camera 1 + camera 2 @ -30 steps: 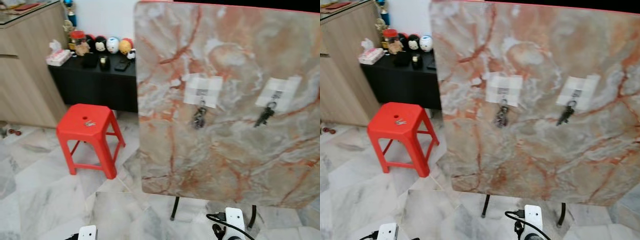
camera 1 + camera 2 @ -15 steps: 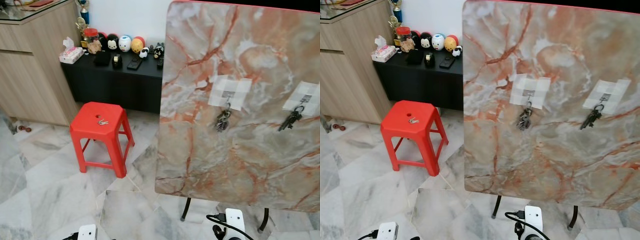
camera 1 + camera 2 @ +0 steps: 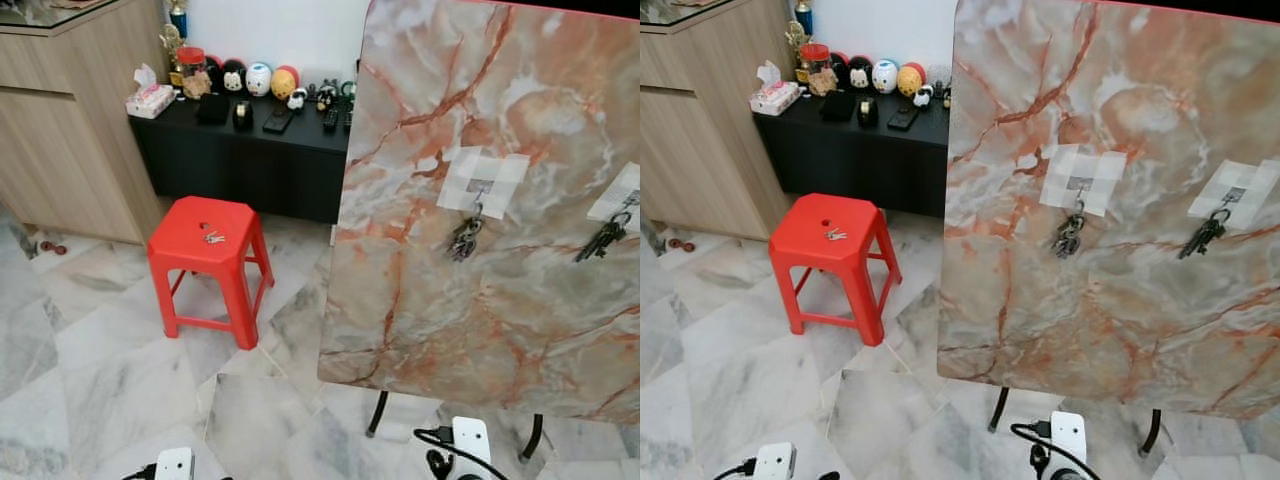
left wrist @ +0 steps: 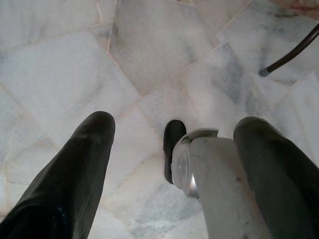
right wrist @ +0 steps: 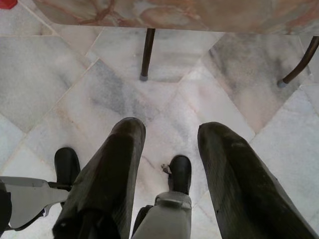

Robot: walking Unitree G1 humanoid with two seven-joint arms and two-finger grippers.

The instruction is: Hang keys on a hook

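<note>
One key set (image 3: 212,237) on stool (image 3: 190,240); two key bunches (image 3: 464,238) on board (image 3: 480,330).

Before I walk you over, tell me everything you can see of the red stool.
The red stool looks like moulded plastic: a squarish seat with a small round hole at its centre, four splayed legs and low crossbars between them. It stands upright on the marble floor, in front of the black cabinet and to the left of the upright marble panel. A small bunch of keys lies flat on the seat.
</note>
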